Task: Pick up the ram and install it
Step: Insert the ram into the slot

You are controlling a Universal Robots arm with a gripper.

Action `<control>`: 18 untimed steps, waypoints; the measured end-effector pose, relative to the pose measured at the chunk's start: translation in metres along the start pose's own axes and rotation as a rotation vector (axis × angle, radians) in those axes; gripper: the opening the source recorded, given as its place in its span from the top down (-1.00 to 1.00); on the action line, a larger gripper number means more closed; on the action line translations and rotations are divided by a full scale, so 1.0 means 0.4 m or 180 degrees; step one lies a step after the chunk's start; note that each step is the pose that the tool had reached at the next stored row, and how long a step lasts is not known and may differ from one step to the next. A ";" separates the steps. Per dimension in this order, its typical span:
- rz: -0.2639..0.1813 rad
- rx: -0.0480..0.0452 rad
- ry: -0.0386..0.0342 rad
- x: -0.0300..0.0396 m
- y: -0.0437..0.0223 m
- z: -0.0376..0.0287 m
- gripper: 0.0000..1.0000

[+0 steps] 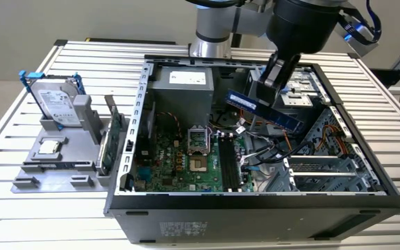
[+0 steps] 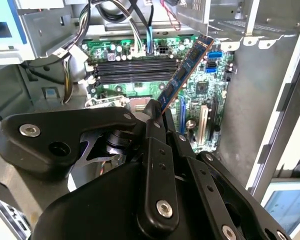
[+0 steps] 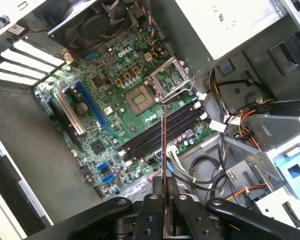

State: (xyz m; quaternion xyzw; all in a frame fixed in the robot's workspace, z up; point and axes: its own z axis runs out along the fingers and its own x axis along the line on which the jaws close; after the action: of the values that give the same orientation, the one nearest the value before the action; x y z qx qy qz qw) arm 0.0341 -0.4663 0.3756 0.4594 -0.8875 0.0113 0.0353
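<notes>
The ram [image 1: 268,109] is a long dark blue stick, held tilted in the air above the open computer case [image 1: 255,211]. My gripper [image 1: 266,95] is shut on it near its middle. In the second wrist view the ram [image 2: 186,74] slants out from between the black fingers [image 2: 154,116] over the motherboard. In the first wrist view the ram [image 3: 163,145] appears edge-on, a thin line above the black memory slots [image 3: 157,131]. The slots [image 1: 229,159] lie lower in the case, well below the stick.
A silver hard drive in a blue frame [image 1: 55,103] and a green circuit card [image 1: 116,131] stand in a grey holder [image 1: 54,161] at the exterior view's left. Inside the case are the processor socket [image 1: 198,139], loose cables [image 1: 270,152] and a drive cage [image 1: 303,94].
</notes>
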 end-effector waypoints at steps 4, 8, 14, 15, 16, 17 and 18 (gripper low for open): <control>0.0082 -0.0006 -0.0001 0.000 0.000 0.000 1.00; 0.0168 -0.0012 -0.0002 0.000 0.000 0.000 1.00; 0.0278 -0.0020 -0.0003 0.000 0.000 0.000 1.00; 0.0287 -0.0021 -0.0004 0.000 0.000 0.000 1.00; 0.0296 -0.0022 -0.0004 0.000 0.000 0.000 1.00; 0.0300 -0.0022 -0.0004 0.000 0.000 0.000 1.00; 0.0300 -0.0022 -0.0004 0.000 0.000 0.000 1.00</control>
State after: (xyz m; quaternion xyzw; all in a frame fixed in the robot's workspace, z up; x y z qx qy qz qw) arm 0.0341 -0.4664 0.3756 0.4169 -0.9082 0.0096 0.0358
